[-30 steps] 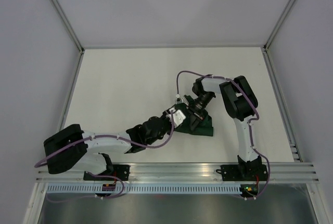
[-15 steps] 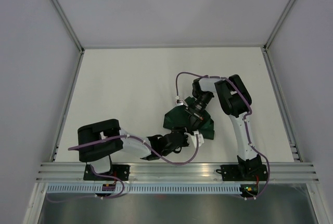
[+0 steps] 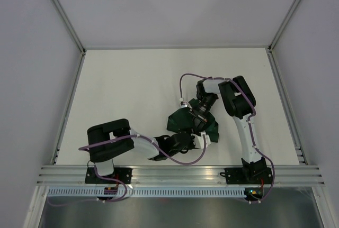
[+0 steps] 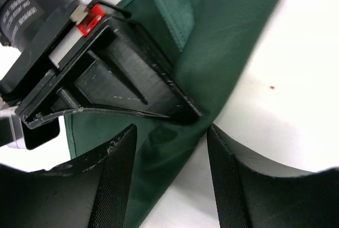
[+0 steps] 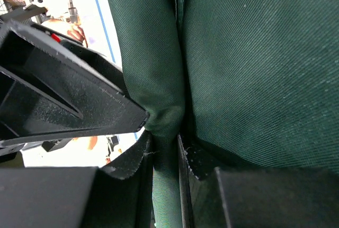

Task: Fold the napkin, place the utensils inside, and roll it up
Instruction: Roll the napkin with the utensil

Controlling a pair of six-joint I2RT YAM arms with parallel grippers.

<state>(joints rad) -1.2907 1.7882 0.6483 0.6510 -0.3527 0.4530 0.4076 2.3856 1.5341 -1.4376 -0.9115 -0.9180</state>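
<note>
The dark green napkin (image 3: 179,120) lies bunched just right of the table's middle. My right gripper (image 3: 199,117) points down into it and is shut on a raised fold of the cloth (image 5: 159,80), which is pinched between its fingers (image 5: 165,143). My left gripper (image 3: 198,134) sits low at the napkin's near edge, open. Its two fingers straddle the cloth's edge (image 4: 169,138) and are closing, and the napkin (image 4: 222,43) runs under them. The right gripper's black finger (image 4: 132,74) presses on the cloth just beyond. The fork is hidden.
The white table (image 3: 132,85) is walled by grey panels on the left, back and right. An aluminium rail (image 3: 180,172) runs along the near edge and carries both arm bases. The two grippers are very close together over the napkin.
My left arm has drawn back toward the near edge, and its gripper has swung from the napkin's left side to its near edge. The napkin now spreads further left. The right gripper has barely moved.
</note>
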